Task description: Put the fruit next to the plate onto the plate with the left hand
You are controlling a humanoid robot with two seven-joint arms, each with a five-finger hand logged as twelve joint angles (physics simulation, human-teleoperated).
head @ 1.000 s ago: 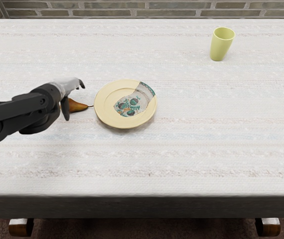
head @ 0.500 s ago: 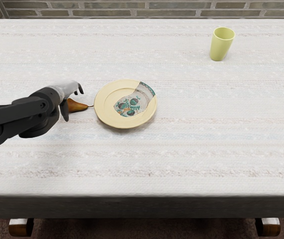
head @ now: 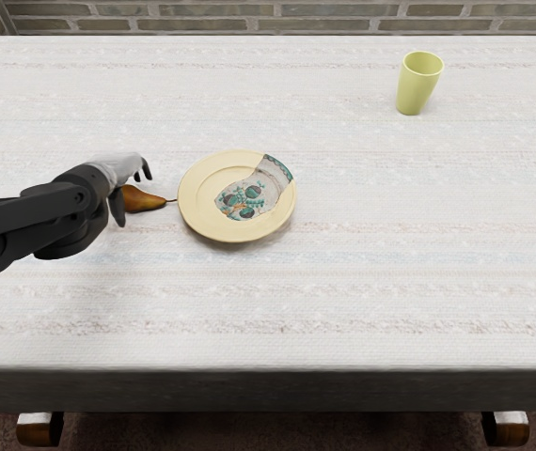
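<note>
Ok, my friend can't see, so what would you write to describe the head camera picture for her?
The left robot hand, fingers open, is poised over a brown fruit lying on a white table just left of a yellow plate with a patterned patch. A pale green cup stands far back on the right.

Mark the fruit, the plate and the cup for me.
fruit (head: 142, 199), head view, exposed brown body.
plate (head: 199, 183), head view, bare left rim.
cup (head: 418, 85), head view, outer wall.
</note>
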